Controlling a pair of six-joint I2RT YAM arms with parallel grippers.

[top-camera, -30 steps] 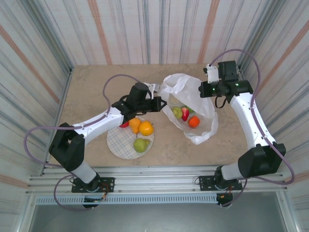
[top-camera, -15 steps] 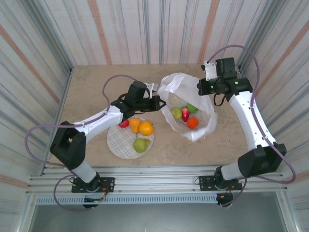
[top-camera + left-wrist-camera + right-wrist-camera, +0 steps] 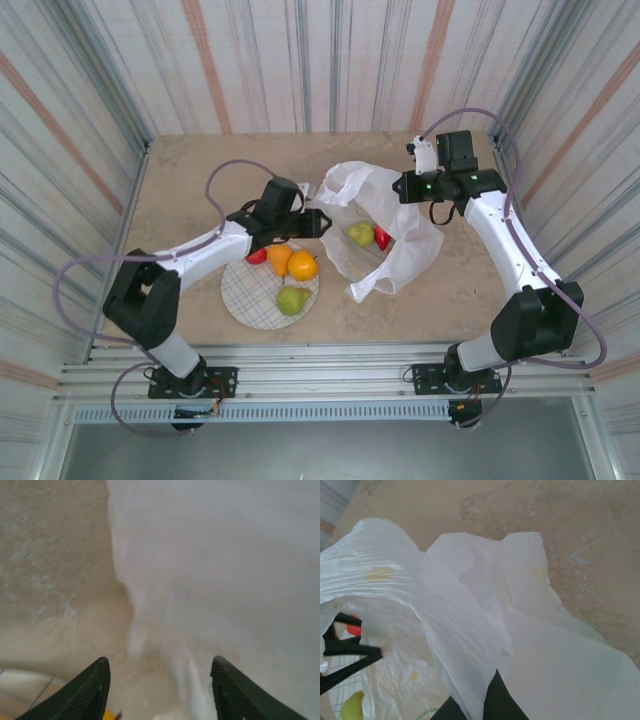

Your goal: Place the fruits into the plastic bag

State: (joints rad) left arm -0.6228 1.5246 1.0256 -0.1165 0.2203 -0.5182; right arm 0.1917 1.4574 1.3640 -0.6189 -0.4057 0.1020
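The white plastic bag [image 3: 385,200] [image 3: 445,615] hangs bunched at mid-table, with a green fruit [image 3: 361,234] and a red one [image 3: 382,238] showing in its mouth. My right gripper [image 3: 405,186] [image 3: 485,700] is shut on the bag's upper edge and holds it up. At the bag's left rim, my left gripper [image 3: 325,222] [image 3: 159,680] stands open, its fingers wide apart with blurred bag film [image 3: 225,570] just ahead. Two oranges [image 3: 279,256] [image 3: 302,266], a green pear [image 3: 291,299] and a red apple [image 3: 257,256] lie on or at the plaid plate [image 3: 250,300].
The plate sits near the front edge, under my left forearm. Corrugated walls close in the table on three sides. Bare tabletop [image 3: 190,190] lies at the back left, and more to the right of the bag.
My left gripper has opened and let go of the bag's rim. The right arm has swung left and carried the bag with it. The orange fruit inside has gone out of sight.
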